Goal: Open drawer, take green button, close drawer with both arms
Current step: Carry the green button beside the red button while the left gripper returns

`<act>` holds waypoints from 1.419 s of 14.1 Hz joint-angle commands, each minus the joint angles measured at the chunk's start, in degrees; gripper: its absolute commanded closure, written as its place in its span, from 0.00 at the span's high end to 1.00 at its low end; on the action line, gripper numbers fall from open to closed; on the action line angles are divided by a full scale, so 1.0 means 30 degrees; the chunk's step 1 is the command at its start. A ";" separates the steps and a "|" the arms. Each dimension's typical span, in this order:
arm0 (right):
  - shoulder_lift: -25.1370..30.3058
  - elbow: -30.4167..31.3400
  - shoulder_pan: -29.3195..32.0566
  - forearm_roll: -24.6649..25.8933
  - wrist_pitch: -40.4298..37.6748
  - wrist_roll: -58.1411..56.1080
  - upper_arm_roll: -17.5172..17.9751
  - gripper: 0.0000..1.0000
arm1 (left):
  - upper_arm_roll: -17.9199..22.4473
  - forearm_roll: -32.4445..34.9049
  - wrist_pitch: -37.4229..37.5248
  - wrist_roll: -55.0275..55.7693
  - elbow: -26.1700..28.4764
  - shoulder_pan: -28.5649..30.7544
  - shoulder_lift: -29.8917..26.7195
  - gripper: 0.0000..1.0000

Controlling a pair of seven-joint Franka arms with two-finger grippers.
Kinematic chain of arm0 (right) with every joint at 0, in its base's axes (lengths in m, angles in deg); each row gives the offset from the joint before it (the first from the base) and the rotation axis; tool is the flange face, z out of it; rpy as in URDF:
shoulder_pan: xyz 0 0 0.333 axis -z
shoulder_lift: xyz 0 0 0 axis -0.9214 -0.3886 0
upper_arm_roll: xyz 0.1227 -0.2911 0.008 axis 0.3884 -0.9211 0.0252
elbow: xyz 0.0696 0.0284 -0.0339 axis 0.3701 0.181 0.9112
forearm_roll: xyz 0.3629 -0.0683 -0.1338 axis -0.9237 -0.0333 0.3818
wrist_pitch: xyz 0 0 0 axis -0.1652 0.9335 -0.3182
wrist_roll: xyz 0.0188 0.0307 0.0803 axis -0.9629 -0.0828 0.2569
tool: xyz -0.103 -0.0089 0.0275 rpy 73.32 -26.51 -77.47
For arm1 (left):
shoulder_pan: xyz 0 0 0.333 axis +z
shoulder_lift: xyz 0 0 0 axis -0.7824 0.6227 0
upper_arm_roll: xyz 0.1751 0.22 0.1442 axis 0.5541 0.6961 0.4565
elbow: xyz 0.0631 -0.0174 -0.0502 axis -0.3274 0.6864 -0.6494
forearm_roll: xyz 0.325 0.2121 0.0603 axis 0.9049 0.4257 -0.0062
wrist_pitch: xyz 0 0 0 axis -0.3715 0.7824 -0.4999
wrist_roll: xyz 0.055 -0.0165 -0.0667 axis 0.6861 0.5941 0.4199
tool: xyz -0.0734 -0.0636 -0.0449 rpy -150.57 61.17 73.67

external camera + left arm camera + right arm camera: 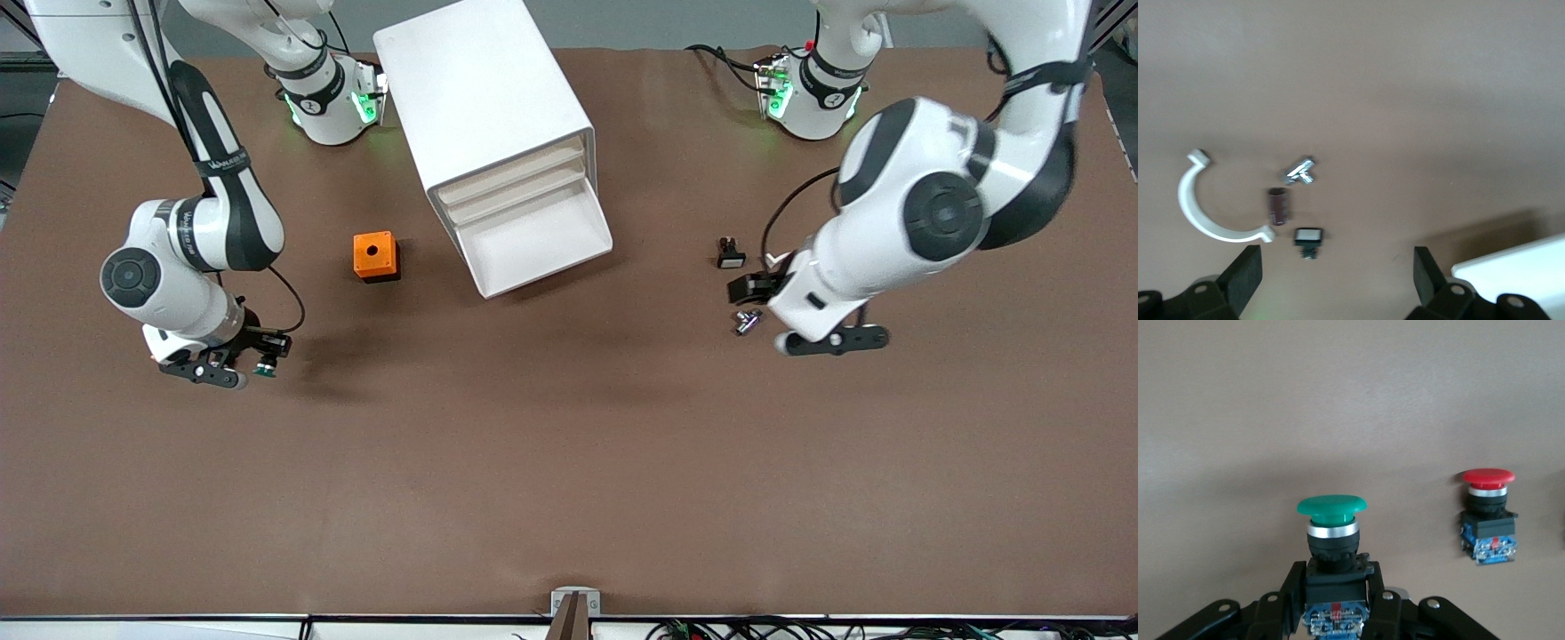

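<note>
The right end effector (1338,603) is closed on the button (1332,523), its fingers clamping the black-and-blue body while the green cap points away from the wrist. In the front view this end effector (233,363) hangs over the brown tabletop (569,462) toward the right arm's end, nearer to the front camera than the orange box (376,256). A red-capped button (1489,513) lies on its side on the tabletop, apart from the held one, in the right wrist view. The white cabinet (484,107) sits in the middle, and its drawer (533,242) is pulled out and looks empty. The left end effector (805,324) has its fingers (1245,273) spread wide and holds nothing; it is over a group of small parts toward the left arm's end. These are a white curved clip (1205,207), a small metal piece (1300,171), a dark cylinder (1278,205) and a small black part with a white face (1308,238).
</note>
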 commanded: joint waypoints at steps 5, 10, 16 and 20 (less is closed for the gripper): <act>-0.0193 0.1992 0.0968 0.0510 0.3618 -0.1028 0.0290 0.00 | -0.0088 0.0642 -0.1857 0.5152 -0.0270 -0.2397 0.2127 1.00; -0.1104 0.2022 0.1144 0.0510 0.3827 -0.1029 0.0320 0.00 | -0.0059 0.1578 -0.3146 0.7292 -0.0183 -0.3919 0.3299 1.00; -0.0871 0.1759 0.1261 0.0481 0.3593 -0.0999 0.0320 1.00 | -0.0029 0.1580 -0.4730 0.8612 0.0140 -0.5093 0.4120 1.00; -0.0403 -0.0139 0.1261 0.0452 0.0151 -0.0970 0.0349 1.00 | -0.0029 0.2309 -0.5228 0.9081 0.0140 -0.5942 0.4676 1.00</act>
